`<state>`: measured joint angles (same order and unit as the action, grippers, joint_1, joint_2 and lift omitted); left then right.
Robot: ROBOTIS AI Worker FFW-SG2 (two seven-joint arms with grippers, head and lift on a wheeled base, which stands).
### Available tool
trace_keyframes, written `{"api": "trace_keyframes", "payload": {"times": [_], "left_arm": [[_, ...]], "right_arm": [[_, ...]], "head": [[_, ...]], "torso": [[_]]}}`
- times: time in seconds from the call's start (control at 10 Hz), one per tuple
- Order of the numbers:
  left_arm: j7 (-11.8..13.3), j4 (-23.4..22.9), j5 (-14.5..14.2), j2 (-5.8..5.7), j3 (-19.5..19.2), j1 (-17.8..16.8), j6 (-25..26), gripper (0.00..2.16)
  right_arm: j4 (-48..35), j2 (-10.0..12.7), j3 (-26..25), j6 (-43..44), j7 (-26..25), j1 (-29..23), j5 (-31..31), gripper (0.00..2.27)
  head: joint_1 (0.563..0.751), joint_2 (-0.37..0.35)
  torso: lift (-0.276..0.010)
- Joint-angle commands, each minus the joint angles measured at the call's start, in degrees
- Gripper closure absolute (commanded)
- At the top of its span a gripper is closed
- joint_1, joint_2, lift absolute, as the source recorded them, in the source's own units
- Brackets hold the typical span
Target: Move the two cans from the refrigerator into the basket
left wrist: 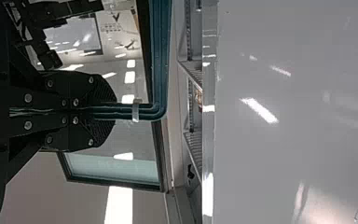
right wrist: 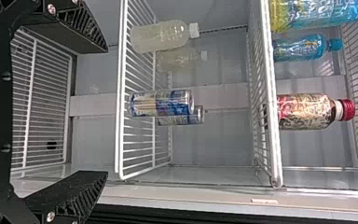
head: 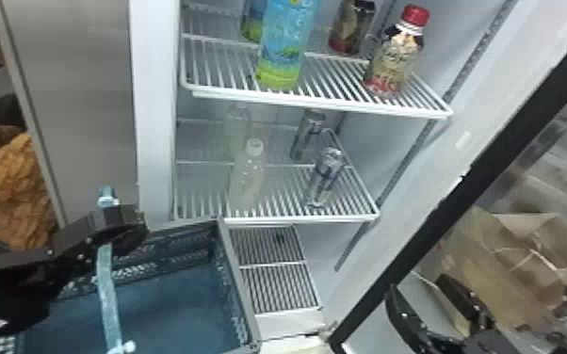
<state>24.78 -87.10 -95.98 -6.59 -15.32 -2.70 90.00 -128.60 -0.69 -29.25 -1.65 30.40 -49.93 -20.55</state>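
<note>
So in the head view there's a lumpy tan bundle [head: 7, 188] at 9 o'clock, next to a grey metal panel [head: 80, 108]. The left arm comes in from the left edge, its gripper [head: 125, 226] between 8 and 9 o'clock, clamped shut on the blue strap [head: 108, 296] at the basket [head: 240, 277]. That basket's blue, around 7 to 8 o'clock.

Then the open refrigerator [head: 155, 117]: two pale bottles [head: 248, 179] stand on the middle wire shelf [head: 273, 219], with both cans [head: 325, 179] upright to their right; the back can is at 11 o'clock from the front one. Up top, a blue bottle [head: 287, 42] at 12 and a red-capped bottle [head: 395, 59] between 1 and 2.

The right gripper [head: 417, 285] is at 4 o'clock, fingers spread wide with nothing between them, near a brown paper bag [head: 508, 259].
</note>
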Motion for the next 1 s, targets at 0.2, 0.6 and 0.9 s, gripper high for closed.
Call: {"api": "trace_keyframes", "payload": {"times": [0.2,0.6,0.9], "left_arm": [[0.0,-0.01,0.0,0.0,0.46,-0.54,0.03,1.2],[0.0,-0.01,-0.12,0.08,0.46,-0.54,0.03,1.2],[0.0,-0.01,-0.23,0.35,0.69,-0.68,0.03,1.2]], "right_arm": [[0.0,-0.02,0.46,-0.03,-0.26,0.44,0.33,0.1],[0.56,-0.02,0.91,-0.03,-0.87,1.7,0.44,0.1],[2.95,-0.19,1.03,0.11,-1.14,5.5,1.82,0.1]], "head": [[0.695,-0.35],[0.695,-0.35],[0.695,-0.35]], "torso": [[-0.218],[-0.218],[-0.218]]}}
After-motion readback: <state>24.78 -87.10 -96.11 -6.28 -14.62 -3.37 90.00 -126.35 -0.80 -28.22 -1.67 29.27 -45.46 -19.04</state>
